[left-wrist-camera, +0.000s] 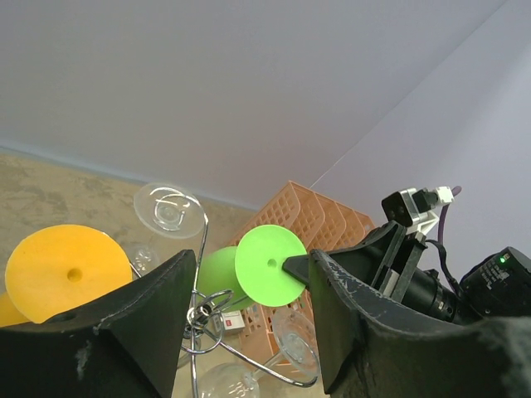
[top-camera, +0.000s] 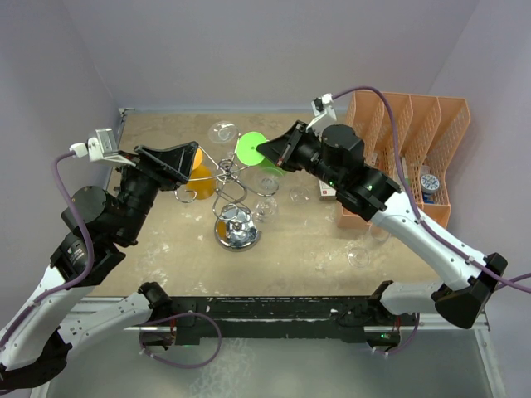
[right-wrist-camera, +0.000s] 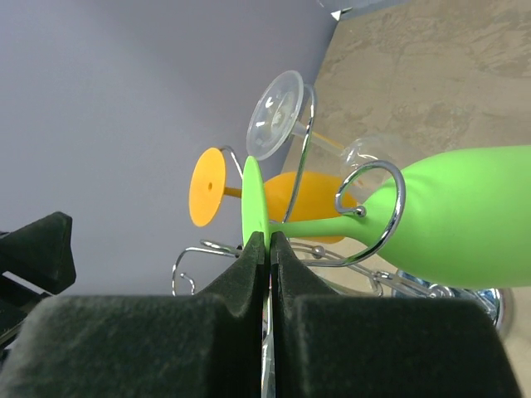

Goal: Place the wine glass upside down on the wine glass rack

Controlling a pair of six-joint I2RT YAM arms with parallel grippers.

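Observation:
The green wine glass (top-camera: 249, 147) is tilted, foot up, and its stem runs through a curled arm of the chrome wine glass rack (top-camera: 236, 191). My right gripper (top-camera: 265, 150) is shut on the rim of its round foot (right-wrist-camera: 253, 203); the bowl (right-wrist-camera: 465, 215) hangs past the scroll (right-wrist-camera: 377, 211). My left gripper (top-camera: 193, 157) is open and empty beside the rack's left side, above an orange glass (top-camera: 199, 177). In the left wrist view the green foot (left-wrist-camera: 270, 265) shows between my open fingers (left-wrist-camera: 158, 290).
An orange glass (right-wrist-camera: 206, 186) and clear glasses (top-camera: 222, 130) hang on the rack over its mirrored base (top-camera: 237, 234). An orange mesh file organiser (top-camera: 415, 141) stands at the right. Clear glasses (top-camera: 358, 255) lie on the table near it.

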